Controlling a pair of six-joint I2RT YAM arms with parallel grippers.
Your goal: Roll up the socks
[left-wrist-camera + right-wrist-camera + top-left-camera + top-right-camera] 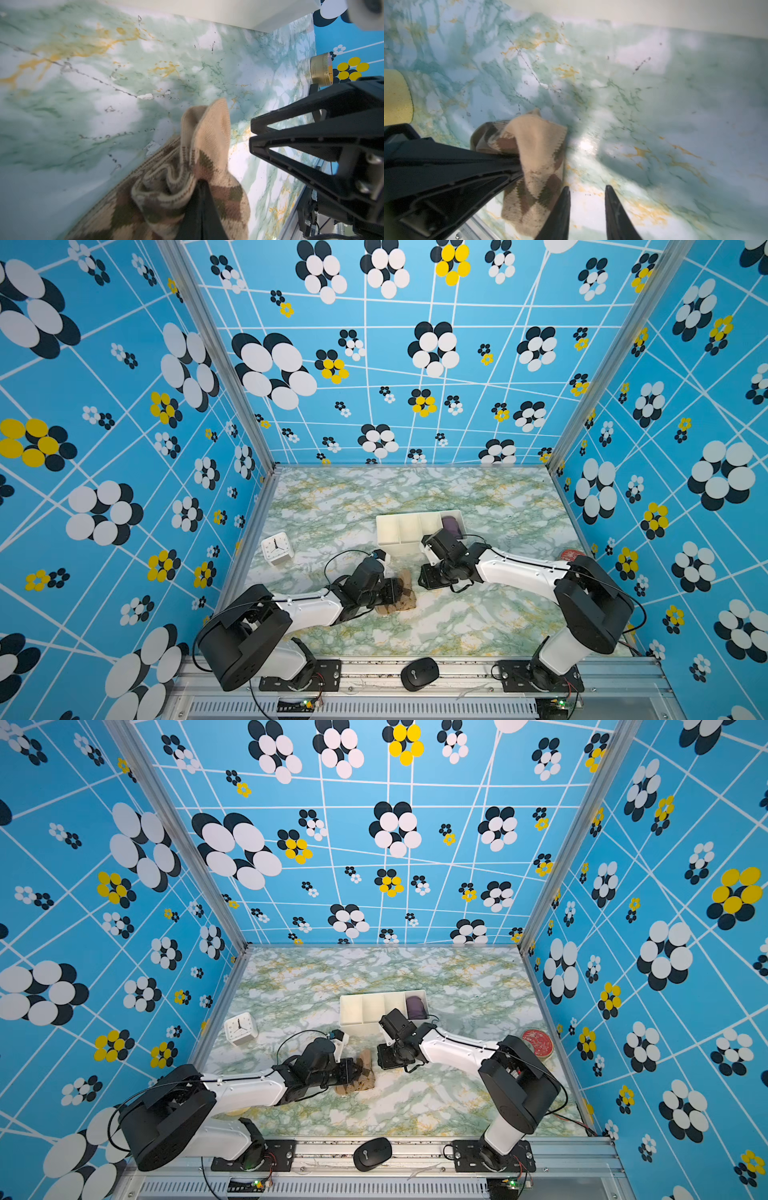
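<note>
Far left of the green-and-white marble-patterned counter (457, 622) stands a small white square alarm clock (277, 548), well apart from the work and not involved; next, the left fingers (199, 207) are clenched on a bunched fold of the tan knit socks with the dark brown argyle diamonds (400, 605), which lie near the middle of the counter, just in front of the tray; the left wrist view shows one plain beige end standing up out of the pinch while the patterned length trails flat on the surface, so the hold appears intended to lift and turn that end over the remainder; judged from the loose, crumpled lie of the fabric, the roll is at an early stage and no tight coil is formed; a black computer mouse (419, 673) rests on the front rail, clear of both arms; behind the socks sits the white compartmented plastic tray (399, 549), its rightmost compartment holding a plain purple fabric bundle (453, 524), presumably a finished item, with the other visible compartments bare; the right fingers (560, 214) are released, parted with nothing between them, just beside the socks' edge and facing the left fingers, probably placed to steady or take over the fabric; far right, a round red-lidded tin (538, 1042) stands near the wall, idle.
</note>
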